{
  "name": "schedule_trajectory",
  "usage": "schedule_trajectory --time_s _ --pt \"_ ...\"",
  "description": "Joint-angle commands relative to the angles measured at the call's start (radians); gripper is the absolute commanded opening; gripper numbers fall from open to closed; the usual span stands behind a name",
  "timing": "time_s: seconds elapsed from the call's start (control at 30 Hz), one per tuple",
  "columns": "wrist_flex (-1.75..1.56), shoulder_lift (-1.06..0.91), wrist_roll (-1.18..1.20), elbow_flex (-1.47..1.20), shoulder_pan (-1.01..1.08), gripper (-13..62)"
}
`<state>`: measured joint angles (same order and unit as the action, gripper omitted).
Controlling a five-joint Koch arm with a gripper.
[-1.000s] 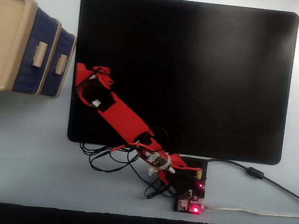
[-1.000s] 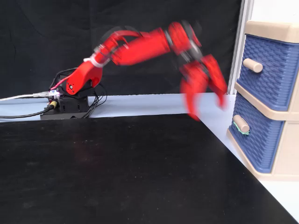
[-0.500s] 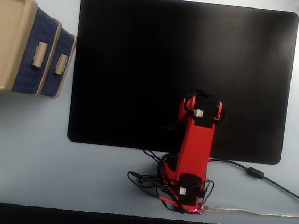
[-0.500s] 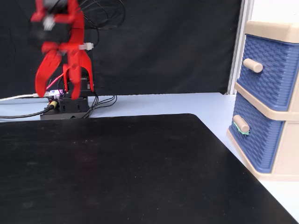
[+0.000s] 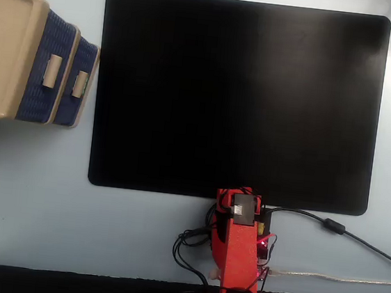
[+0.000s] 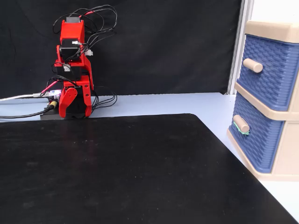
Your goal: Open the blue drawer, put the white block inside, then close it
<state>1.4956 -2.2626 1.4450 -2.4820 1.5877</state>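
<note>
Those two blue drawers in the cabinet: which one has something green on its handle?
The lower blue drawer: a green band wraps its beige handle. The upper drawer's handle is bare.

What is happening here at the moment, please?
Nothing is being handled. The red arm is folded up over its base at the far edge of the black mat, with the gripper pointing down and holding nothing. Whether it is open or shut is hard to tell. The beige cabinet stands beside the mat with the blue drawer and the upper drawer both closed. No white block shows in either fixed view.
</note>
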Motion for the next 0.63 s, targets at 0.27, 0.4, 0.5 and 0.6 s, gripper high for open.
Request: schedule_trajectory --time_s 0.27,0.4,0.5,0.6 --pt "0.161 -0.087 -0.052 -0.003 0.012 34.5" --pt "0.161 -0.087 -0.052 -0.003 0.012 34.5" --pt "0.161 -0.087 -0.052 -0.003 0.012 34.5" --pt "0.161 -0.087 -0.052 -0.003 0.012 34.5"
